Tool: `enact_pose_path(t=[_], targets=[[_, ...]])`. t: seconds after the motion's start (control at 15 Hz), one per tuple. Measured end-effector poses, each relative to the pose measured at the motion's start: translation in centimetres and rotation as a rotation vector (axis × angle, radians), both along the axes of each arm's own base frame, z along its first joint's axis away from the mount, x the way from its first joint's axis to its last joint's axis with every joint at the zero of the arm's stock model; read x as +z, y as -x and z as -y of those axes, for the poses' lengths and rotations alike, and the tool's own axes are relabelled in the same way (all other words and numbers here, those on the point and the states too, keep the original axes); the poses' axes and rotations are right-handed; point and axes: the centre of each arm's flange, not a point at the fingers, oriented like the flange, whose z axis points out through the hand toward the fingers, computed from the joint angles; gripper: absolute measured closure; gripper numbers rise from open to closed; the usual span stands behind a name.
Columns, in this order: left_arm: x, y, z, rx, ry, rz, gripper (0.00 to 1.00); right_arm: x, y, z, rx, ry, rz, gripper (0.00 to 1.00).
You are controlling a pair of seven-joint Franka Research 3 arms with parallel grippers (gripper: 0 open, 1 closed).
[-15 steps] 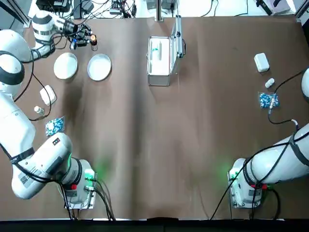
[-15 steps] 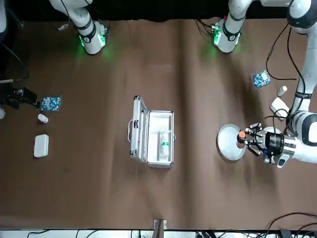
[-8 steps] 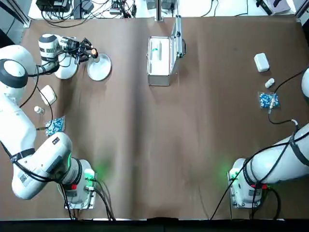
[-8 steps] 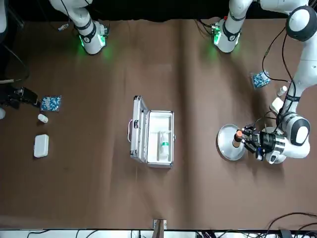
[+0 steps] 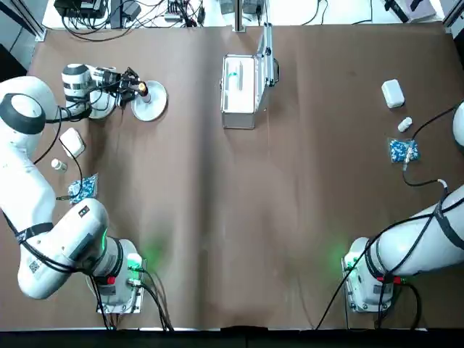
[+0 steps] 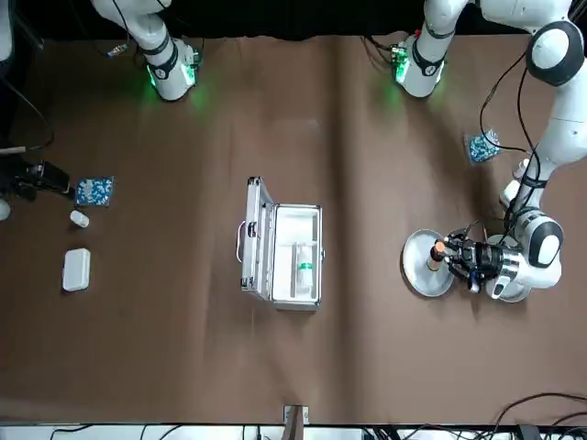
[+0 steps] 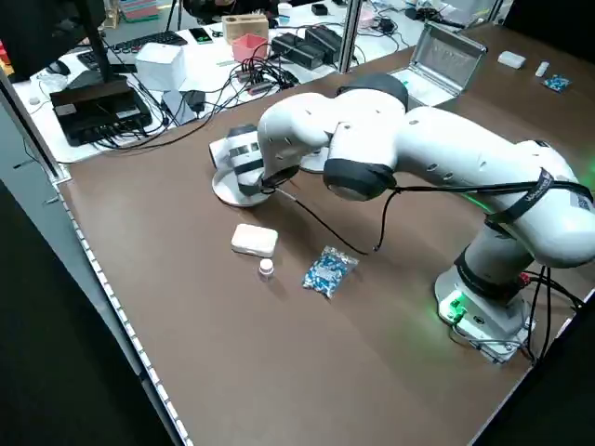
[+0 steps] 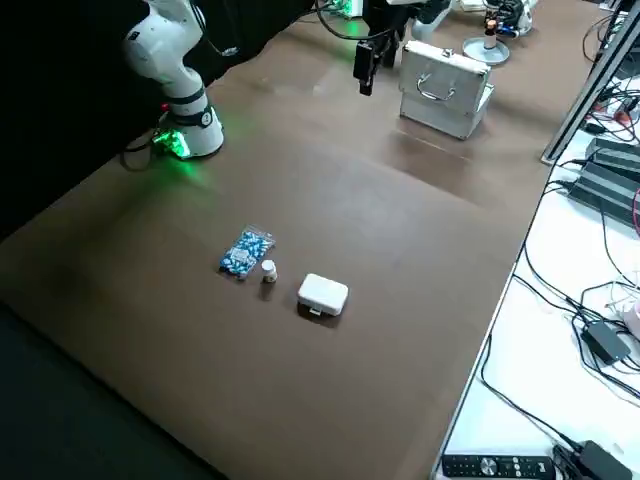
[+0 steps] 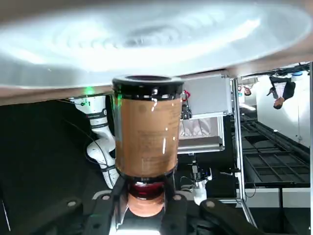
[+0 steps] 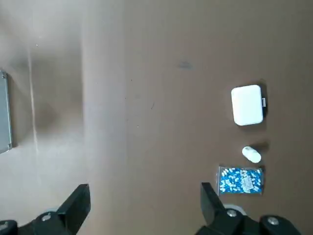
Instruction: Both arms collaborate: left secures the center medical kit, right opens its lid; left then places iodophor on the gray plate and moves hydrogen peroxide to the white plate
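Observation:
My left gripper (image 5: 136,88) is shut on the cap of the iodophor (image 5: 143,88), a tiny brown bottle. It holds the bottle upright over the gray plate (image 5: 151,106), at the plate's left edge. In the left wrist view the iodophor (image 9: 145,132) has its base right at the gray plate (image 9: 146,34); I cannot tell if it rests there. The white plate (image 7: 226,193) lies mostly under the left wrist. The medical kit (image 5: 239,90) stands open at the centre back with its lid (image 5: 267,54) upright. The hydrogen peroxide (image 6: 305,266) lies inside. My right gripper (image 10: 145,203) hangs open above the table's right side.
On the left lie a white rounded box (image 5: 71,141), a small vial (image 5: 56,165) and a blue packet (image 5: 81,188). On the right lie another white box (image 5: 392,93), a vial (image 5: 404,125) and a blue packet (image 5: 401,150). Cables run along the far edge.
My left gripper has lowered the iodophor toward the gray plate's edge. The right arm and the kit have not moved.

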Motion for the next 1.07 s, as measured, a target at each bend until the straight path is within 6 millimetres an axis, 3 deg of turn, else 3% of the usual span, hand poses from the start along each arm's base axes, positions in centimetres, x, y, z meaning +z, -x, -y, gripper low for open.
enact_pose_path(t=[0.53,0.87,1.07], targets=[[-1.4,0.3,0.8,-0.012,-0.011,-0.024,0.66,0.0,0.0,0.0,0.0,0.0,-0.001,0.0],[-1.1,-0.2,1.5,-0.019,-0.017,-0.024,0.24,0.0,0.0,0.0,0.0,0.0,-0.001,0.0],[1.0,-1.0,0.9,-0.026,-0.062,-0.032,0.0,0.0,0.0,0.0,0.0,0.0,-0.001,0.0]])
